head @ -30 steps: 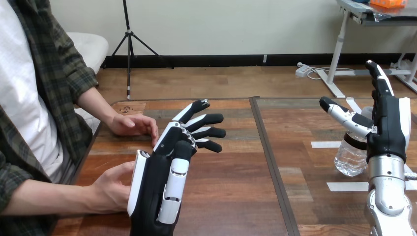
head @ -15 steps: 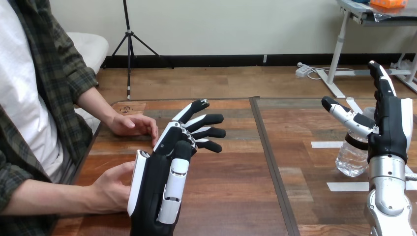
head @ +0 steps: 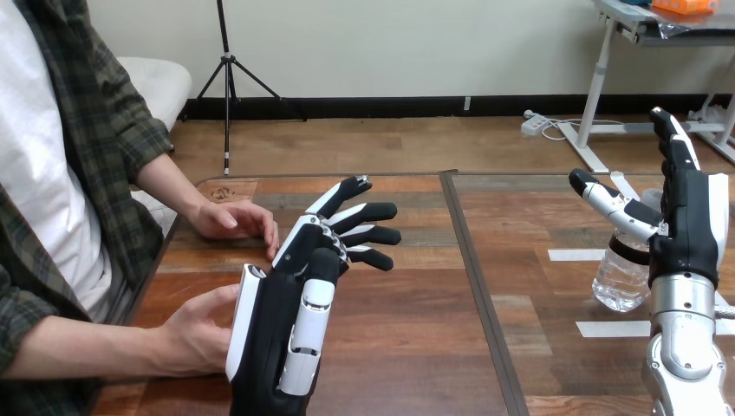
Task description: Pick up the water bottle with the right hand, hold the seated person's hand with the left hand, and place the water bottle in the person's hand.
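Note:
A clear water bottle stands upright on the table at the right, partly hidden behind my right hand. That hand is open, fingers straight up and thumb pointing left above the bottle's black band, not gripping it. My left hand is open at the left centre, fingers spread toward the far right. The person's near hand rests on the table just left of my left hand's palm; I cannot tell whether they touch. The person's far hand lies flat on the table beyond it.
A seam divides the wooden table down the middle. White tape strips lie on the right half near the bottle. The person sits along the table's left edge.
Almost nothing differs; my right hand has drifted a touch to the right, and my left hand stays put.

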`<state>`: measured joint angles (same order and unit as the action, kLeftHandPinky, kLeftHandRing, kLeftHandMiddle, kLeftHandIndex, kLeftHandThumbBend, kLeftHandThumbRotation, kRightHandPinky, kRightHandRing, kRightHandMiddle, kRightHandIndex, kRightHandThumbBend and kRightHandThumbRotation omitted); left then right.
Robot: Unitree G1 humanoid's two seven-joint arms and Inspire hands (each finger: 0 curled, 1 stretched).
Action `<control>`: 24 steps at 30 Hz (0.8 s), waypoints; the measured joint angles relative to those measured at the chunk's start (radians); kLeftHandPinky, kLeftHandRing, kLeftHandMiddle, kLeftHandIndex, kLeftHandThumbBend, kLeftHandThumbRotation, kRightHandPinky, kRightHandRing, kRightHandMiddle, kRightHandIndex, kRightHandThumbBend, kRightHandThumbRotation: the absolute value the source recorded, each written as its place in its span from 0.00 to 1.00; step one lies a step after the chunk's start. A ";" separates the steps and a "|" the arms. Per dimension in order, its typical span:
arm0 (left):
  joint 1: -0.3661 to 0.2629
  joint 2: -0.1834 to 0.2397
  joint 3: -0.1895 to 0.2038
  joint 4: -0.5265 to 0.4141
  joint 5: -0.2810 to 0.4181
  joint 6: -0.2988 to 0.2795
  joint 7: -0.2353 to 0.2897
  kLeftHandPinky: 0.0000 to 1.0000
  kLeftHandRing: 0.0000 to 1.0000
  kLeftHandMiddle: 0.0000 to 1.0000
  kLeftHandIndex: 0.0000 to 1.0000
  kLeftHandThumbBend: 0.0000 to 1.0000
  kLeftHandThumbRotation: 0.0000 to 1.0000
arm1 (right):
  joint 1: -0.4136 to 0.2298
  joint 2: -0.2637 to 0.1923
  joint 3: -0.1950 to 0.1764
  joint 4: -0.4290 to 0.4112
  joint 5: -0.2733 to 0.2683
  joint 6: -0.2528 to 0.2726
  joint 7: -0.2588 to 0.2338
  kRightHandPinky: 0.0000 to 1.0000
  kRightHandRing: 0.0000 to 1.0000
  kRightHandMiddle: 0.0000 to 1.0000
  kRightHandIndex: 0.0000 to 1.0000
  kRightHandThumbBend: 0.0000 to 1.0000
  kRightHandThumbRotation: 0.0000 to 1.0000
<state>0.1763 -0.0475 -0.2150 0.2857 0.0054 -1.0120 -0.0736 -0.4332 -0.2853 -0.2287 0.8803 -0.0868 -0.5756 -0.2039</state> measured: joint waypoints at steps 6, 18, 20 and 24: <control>0.000 0.000 0.000 0.000 -0.001 0.000 -0.002 0.54 0.66 0.74 0.83 0.30 1.00 | 0.000 0.000 0.000 0.000 0.003 0.000 0.001 1.00 0.98 0.95 0.91 0.67 0.00; 0.000 0.000 0.001 0.000 0.002 0.001 -0.003 0.54 0.66 0.73 0.83 0.30 1.00 | 0.001 0.001 0.001 -0.003 0.009 -0.002 0.013 0.99 0.96 0.94 0.90 0.67 0.00; 0.000 0.000 0.001 0.000 0.002 0.001 -0.003 0.54 0.66 0.73 0.83 0.30 1.00 | 0.002 0.001 0.002 -0.005 0.008 -0.001 0.012 0.98 0.95 0.93 0.89 0.67 0.00; 0.000 0.000 0.001 0.000 0.002 0.001 -0.003 0.54 0.66 0.73 0.83 0.28 1.00 | 0.005 0.003 0.006 -0.012 0.007 -0.001 0.012 0.97 0.94 0.93 0.89 0.66 0.00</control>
<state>0.1766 -0.0475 -0.2139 0.2854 0.0076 -1.0112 -0.0762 -0.4278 -0.2823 -0.2231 0.8687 -0.0801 -0.5770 -0.1916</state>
